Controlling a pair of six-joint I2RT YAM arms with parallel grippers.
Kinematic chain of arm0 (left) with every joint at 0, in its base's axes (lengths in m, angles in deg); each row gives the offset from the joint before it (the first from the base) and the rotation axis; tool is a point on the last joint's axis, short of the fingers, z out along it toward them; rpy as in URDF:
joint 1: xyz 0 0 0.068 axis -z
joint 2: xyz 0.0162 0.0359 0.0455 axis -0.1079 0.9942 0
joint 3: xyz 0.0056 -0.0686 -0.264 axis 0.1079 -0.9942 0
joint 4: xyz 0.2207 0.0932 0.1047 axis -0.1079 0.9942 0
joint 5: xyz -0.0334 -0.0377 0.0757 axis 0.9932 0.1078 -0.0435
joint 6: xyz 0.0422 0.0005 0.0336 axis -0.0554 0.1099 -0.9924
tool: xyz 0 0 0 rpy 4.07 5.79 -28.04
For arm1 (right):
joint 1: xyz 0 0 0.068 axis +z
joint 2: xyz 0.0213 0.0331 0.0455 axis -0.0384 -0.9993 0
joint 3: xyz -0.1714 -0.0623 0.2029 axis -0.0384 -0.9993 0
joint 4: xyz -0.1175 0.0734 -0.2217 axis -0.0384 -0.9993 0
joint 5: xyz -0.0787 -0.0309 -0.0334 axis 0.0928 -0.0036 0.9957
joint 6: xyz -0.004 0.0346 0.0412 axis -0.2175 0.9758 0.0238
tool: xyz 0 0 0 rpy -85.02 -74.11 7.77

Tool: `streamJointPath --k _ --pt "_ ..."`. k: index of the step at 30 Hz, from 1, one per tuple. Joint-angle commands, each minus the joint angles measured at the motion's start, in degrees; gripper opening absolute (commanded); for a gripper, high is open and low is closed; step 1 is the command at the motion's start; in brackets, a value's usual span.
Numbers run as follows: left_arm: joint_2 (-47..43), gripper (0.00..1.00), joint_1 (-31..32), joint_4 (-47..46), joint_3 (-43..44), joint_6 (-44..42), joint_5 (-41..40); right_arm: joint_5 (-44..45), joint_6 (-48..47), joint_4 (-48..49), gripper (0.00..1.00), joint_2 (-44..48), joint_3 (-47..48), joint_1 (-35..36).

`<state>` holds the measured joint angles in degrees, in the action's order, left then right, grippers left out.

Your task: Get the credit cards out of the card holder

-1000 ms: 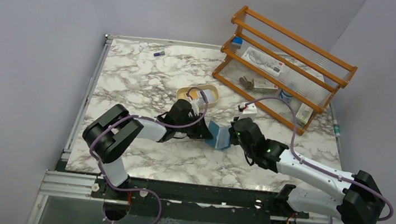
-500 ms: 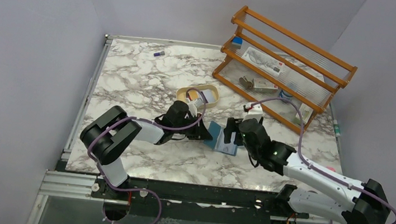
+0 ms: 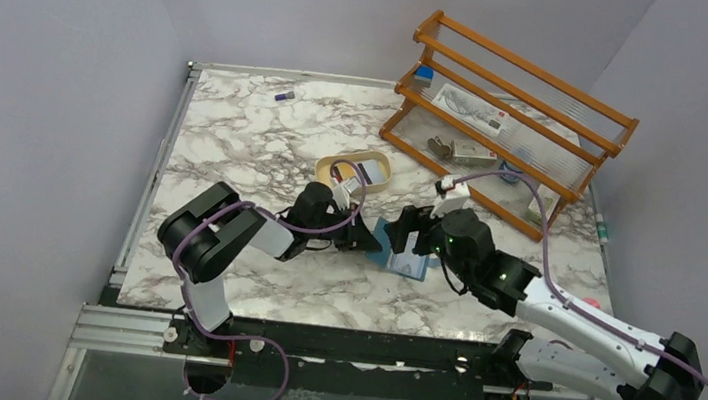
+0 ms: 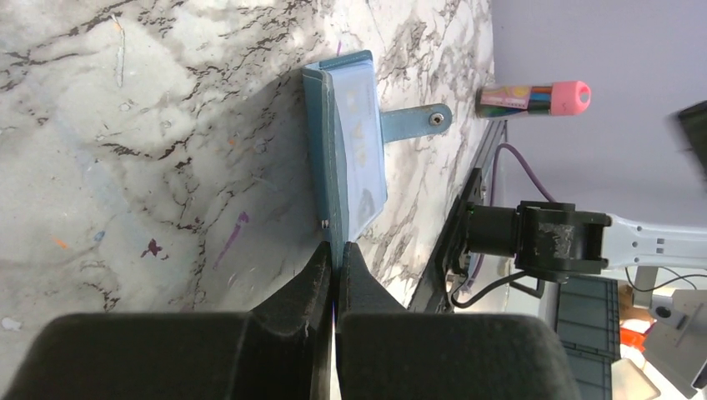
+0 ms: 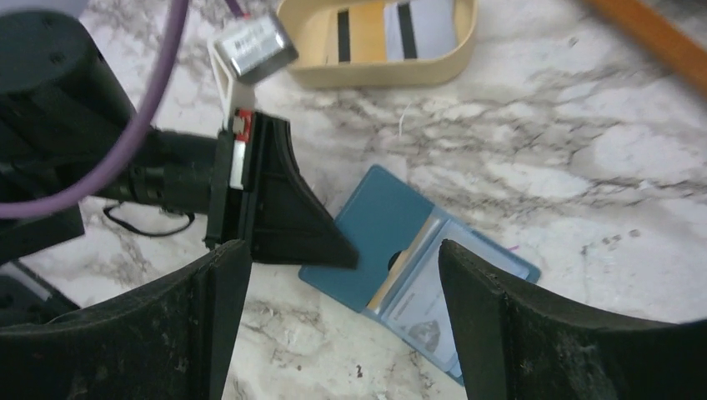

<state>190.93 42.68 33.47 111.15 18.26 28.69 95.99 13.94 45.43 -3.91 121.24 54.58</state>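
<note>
The holder (image 5: 379,225) lies open, inside up, on the surface (image 3: 266,140) between my two arms, with its snap tab pointing away from the left arm. My left fingers (image 4: 321,275) are closed tight on the edge of its near flap; from the left wrist view they look to be pinching that flap to pin it down. My right fingers (image 5: 208,325) stand wide apart and hold nothing, hovering well above the other half.

Two cards (image 5: 371,25) with dark stripes already sit in the tray (image 5: 383,77) beyond. A tan card edge (image 5: 398,265) shows in the holder's pocket, so I judge I am partway through, at the step of reaching for the next card.

Next I need to bring the right fingers down onto that exposed edge, close on the card alone, and pull it along the pocket while the left keeps the holder from sliding.
</note>
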Motion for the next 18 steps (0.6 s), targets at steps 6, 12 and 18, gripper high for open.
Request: streamJointPath --k 6,12,18 --pt "-8.69 0.0 -0.02 -1.86 -3.24 -0.35 -4.24 -15.12 5.03 21.16 0.92 -4.14 -10.23 -0.64" --pt "-12.02 0.0 -0.06 -0.97 -4.41 -1.0 -6.33 -42.88 17.95 43.72 0.92 -4.53 -23.9 -21.18" --pt "-11.01 0.0 -0.02 -0.92 -4.48 -1.31 -6.26 -53.09 22.97 60.18 0.9 -13.21 -27.82 -25.12"
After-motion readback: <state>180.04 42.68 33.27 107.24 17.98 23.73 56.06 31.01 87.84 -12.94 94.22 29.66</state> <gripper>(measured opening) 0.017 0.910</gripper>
